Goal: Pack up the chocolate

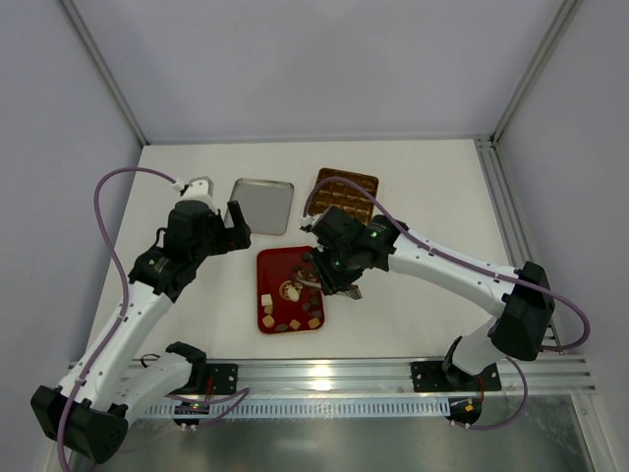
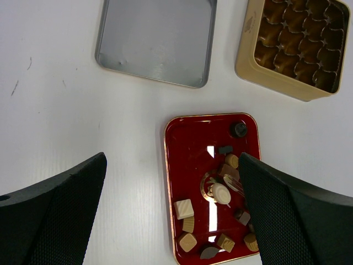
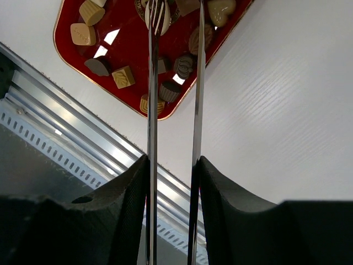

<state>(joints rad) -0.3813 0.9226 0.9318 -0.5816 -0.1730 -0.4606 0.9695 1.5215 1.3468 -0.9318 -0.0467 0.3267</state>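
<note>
The chocolate lies on a flat red tray (image 1: pixel 270 265): tan cubes (image 2: pixel 184 208), dark lumps (image 3: pixel 183 65) and one round whitish piece (image 2: pixel 222 193). My right gripper (image 3: pixel 172 163) is shut on a pair of metal tongs (image 3: pixel 153 83). The tongs' two arms stand apart, and their tips reach over the tray at the whitish piece (image 3: pixel 163 20). In the top view the right gripper (image 1: pixel 329 280) hangs over the tray's right side. My left gripper (image 2: pixel 172 165) is wide open and holds nothing, above the table left of the tray. It also shows in the top view (image 1: pixel 236 221).
A square gold tin (image 2: pixel 248 61) with grid compartments stands at the back right, and its grey lid (image 2: pixel 157 38) lies upside down to its left. An aluminium rail (image 3: pixel 83 121) runs along the table's near edge, just below the tray.
</note>
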